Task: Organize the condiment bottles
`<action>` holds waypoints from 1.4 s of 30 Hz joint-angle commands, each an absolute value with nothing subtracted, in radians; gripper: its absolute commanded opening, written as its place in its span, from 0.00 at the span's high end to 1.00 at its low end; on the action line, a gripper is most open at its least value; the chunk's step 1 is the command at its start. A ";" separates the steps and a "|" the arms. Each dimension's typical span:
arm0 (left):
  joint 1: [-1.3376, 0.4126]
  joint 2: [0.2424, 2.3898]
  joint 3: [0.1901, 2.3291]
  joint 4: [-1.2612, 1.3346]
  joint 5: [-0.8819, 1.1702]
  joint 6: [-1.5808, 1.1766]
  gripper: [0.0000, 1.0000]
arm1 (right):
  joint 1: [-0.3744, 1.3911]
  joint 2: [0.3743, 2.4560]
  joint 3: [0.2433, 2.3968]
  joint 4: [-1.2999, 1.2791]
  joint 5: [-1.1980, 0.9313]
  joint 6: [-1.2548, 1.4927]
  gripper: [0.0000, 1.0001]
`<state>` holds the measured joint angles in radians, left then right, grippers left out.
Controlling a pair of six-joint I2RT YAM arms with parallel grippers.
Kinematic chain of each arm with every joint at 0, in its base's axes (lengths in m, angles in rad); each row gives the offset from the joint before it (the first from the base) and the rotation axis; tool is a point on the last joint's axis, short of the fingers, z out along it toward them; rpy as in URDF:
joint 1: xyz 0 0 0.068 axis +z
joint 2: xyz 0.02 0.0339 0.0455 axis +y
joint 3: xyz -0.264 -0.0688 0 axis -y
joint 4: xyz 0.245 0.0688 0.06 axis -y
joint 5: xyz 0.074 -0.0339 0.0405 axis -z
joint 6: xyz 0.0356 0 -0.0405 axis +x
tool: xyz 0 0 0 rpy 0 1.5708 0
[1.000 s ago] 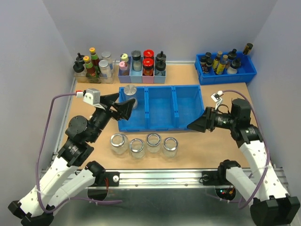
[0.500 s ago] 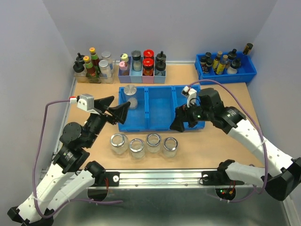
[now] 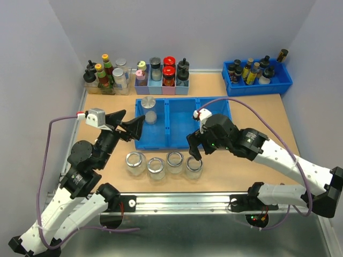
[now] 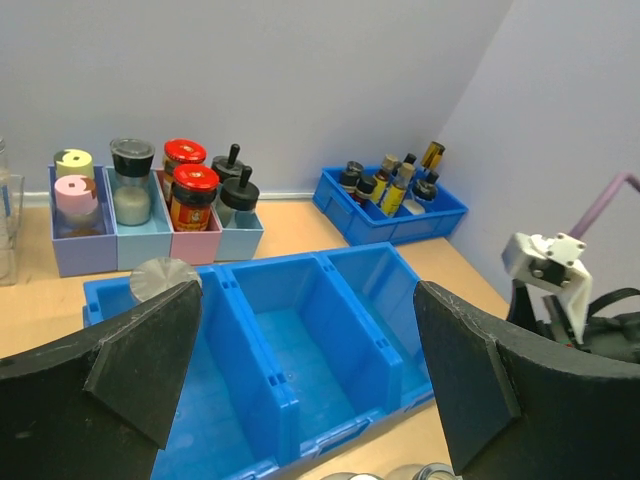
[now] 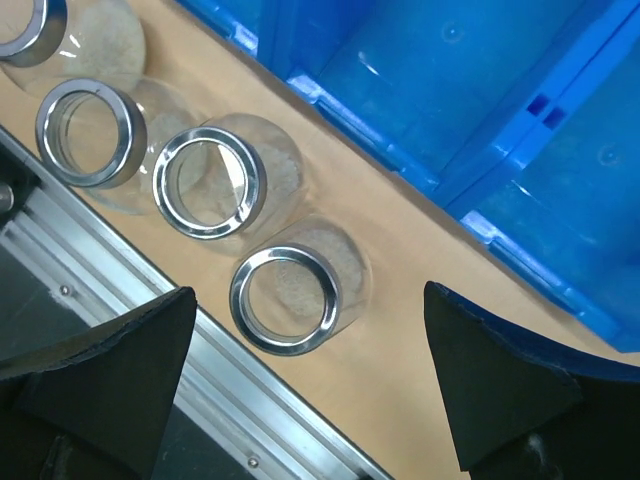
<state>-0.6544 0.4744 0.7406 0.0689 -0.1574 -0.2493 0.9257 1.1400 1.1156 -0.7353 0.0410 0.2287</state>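
Over the rightmost jar hovers the right hand, fingers spread.

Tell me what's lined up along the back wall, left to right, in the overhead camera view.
Cluster of mixed bottles → pastel holders of capped bottles → small blue bin of dark bottles.

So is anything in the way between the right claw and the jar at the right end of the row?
No, nothing visible. The right gripper hangs open over the rightmost jar, with only air between them. The next jar stands close beside it.
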 commanded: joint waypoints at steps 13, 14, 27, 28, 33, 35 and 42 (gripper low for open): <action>-0.657 0.479 0.726 0.117 -0.193 -0.224 0.01 | 1.057 1.232 1.034 -0.762 0.201 0.268 0.00; -0.657 0.476 0.724 0.117 -0.193 -0.224 0.01 | 1.057 1.238 1.032 -0.762 0.184 0.267 0.00; -0.657 0.456 0.707 0.112 -0.212 -0.221 0.01 | 1.066 1.322 1.012 -0.753 0.110 0.281 0.00; -0.657 0.454 0.707 0.110 -0.215 -0.221 0.01 | 1.065 1.322 1.011 -0.752 0.110 0.282 0.00; -0.658 0.446 0.698 0.110 -0.224 -0.219 0.01 | 1.068 1.330 1.009 -0.746 0.104 0.288 0.00; -0.657 0.449 0.696 0.110 -0.224 -0.218 0.01 | 1.068 1.333 1.006 -0.742 0.121 0.294 0.01; -0.658 0.449 0.696 0.110 -0.225 -0.216 0.01 | 1.068 1.361 1.005 -0.739 0.112 0.314 0.10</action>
<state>-0.6544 0.4553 0.6998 0.0689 -0.2157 -0.2329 1.0554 1.3418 1.0298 -0.7685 0.1158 0.2932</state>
